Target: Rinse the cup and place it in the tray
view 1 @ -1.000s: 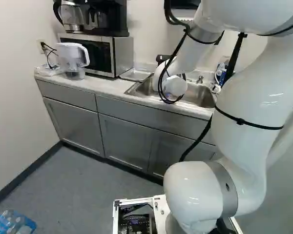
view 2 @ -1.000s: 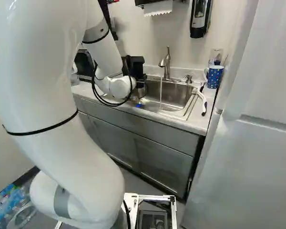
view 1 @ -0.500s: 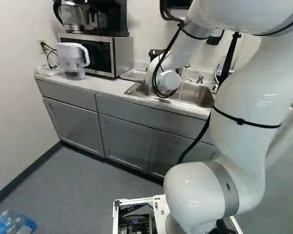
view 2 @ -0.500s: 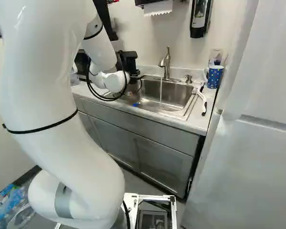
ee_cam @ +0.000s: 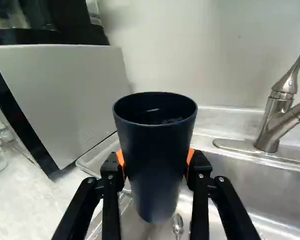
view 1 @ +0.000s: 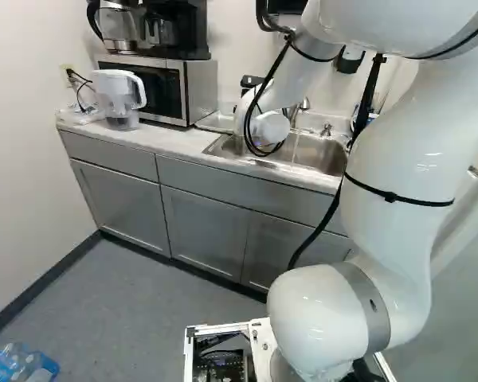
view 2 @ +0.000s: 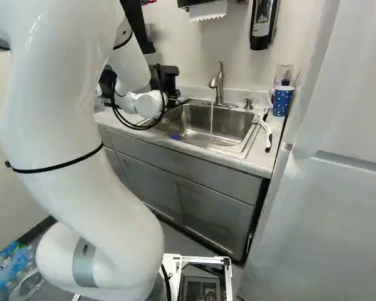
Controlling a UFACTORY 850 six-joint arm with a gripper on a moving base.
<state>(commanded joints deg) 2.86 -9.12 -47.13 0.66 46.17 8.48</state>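
The claw (ee_cam: 155, 157) clamps the dark cup (ee_cam: 155, 172) upright between its 2 orange pads (ee_cam: 191, 155), above the sink (ee_cam: 270, 192). Likely bound for the tray (ee_cam: 96, 159) just ahead, it should tip leftover water into the sink, then lower gently

Coffee maker (view 1: 183, 30) atop a microwave (view 1: 201, 94), white-handled pitcher (view 1: 115, 97) beside it, spotted blue mug (view 2: 282, 102)

Grey cabinets (view 1: 201, 231); white walls (view 1: 24, 151)
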